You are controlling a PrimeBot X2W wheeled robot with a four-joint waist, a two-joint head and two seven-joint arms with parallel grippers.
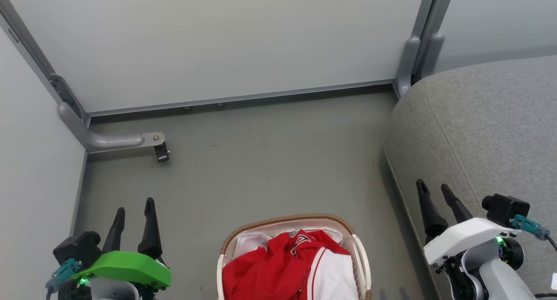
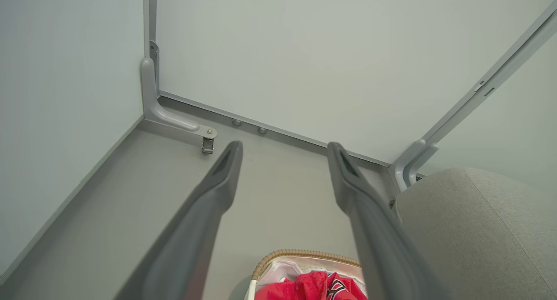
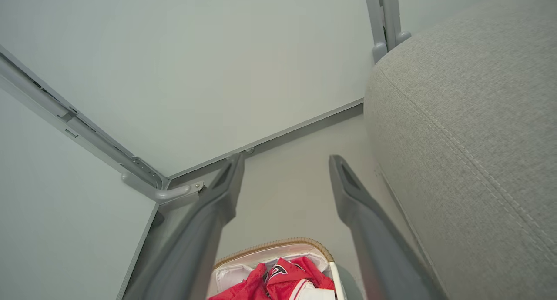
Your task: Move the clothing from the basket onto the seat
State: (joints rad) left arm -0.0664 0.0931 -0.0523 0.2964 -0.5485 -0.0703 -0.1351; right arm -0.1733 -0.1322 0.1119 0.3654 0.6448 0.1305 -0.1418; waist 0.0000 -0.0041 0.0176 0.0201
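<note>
The left end effector, left of the basket, is spread open, empty, touching nothing; the right end effector, right of the basket, is likewise open and empty. The clothing, crumpled red with a white striped panel, fills the basket. The grey seat rises right of the basket

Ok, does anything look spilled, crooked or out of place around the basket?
Nothing stands out. The red clothing lies heaped inside the basket, none on the floor around it; the basket stands upright beside the sofa seat. Its near edge is cut off.
</note>
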